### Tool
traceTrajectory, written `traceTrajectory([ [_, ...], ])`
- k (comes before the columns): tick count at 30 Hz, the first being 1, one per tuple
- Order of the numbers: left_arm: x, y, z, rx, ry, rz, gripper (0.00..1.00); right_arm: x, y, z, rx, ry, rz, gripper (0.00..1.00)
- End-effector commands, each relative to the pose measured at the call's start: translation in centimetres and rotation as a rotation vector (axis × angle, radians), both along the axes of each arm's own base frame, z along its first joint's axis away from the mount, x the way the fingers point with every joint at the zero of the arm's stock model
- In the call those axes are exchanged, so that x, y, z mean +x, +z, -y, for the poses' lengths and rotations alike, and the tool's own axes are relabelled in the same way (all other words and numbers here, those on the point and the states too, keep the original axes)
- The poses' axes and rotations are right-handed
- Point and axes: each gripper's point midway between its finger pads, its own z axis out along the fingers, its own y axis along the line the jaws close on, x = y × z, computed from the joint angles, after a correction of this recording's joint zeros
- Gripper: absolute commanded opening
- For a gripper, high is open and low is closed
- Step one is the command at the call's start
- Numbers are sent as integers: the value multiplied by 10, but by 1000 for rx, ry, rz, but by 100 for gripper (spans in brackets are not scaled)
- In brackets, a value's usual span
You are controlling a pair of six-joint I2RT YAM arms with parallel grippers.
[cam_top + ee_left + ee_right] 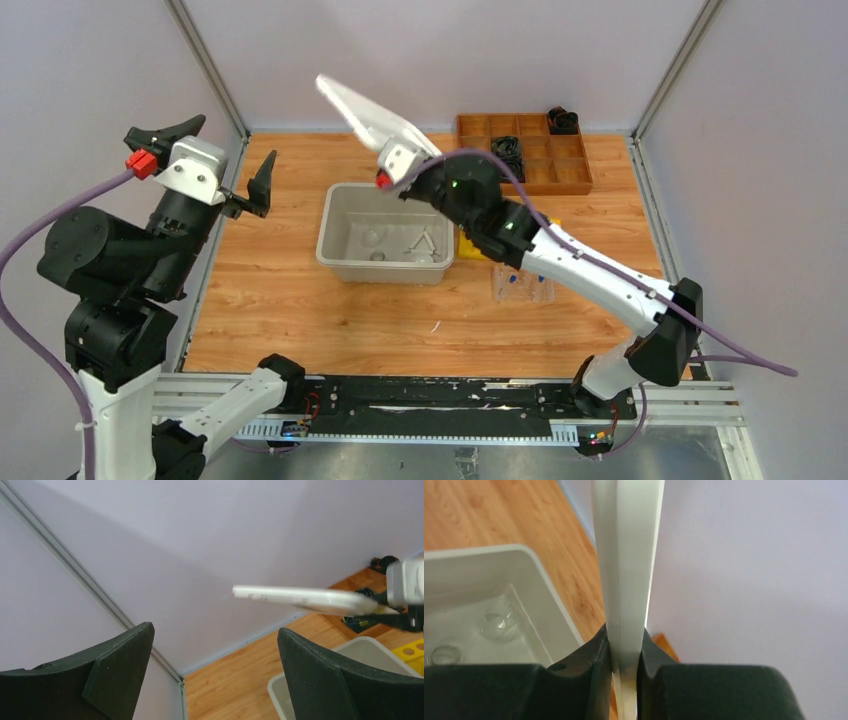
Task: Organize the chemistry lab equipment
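Lid (pixel 372 118) is held tilted and edge-on in the right gripper (pixel 625 647), clamped narrowly on it, above the far corner of the grey bin (pixel 338 225) on the table (pixel 280 300). Small glass beakers (pixel 498 622) lie inside the bin. The left gripper (pixel 215 640) is spread wide and empty. Closing appears to be under way, so levelling and lowering onto the rim would be called for next.

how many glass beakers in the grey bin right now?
3, all on the bin floor: two beakers close together, the other by the white tool. The white lid may hide more.
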Motion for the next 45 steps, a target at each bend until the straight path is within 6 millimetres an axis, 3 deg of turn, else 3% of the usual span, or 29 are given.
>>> traceTrajectory([
  [1,27,-23,11,-107,11,-107,100,15,66,75,377,-263,-241,0],
  [3,36,-48,20,-81,-7,-203,100,13,75,95,462,-295,-319,0],
  [8,60,-98,28,-79,5,-405,100,-14,89,108,614,-229,-480,0],
  [11,78,-125,25,-129,-17,-539,100,-26,85,111,715,-191,-655,0],
  [16,96,-167,4,-170,13,-701,100,-37,75,104,889,-104,-949,0],
  [20,103,-192,-14,-182,50,-751,100,-35,54,87,960,-69,-1201,0],
  [26,90,-227,-18,-106,30,-814,100,-24,22,65,1064,17,-1478,0],
  [35,61,-277,-3,2,-103,-892,100,-7,-23,39,1110,61,-1700,0],
  [45,51,-323,-4,86,-147,-971,100,-1,-81,34,1074,-6,-1869,0],
])
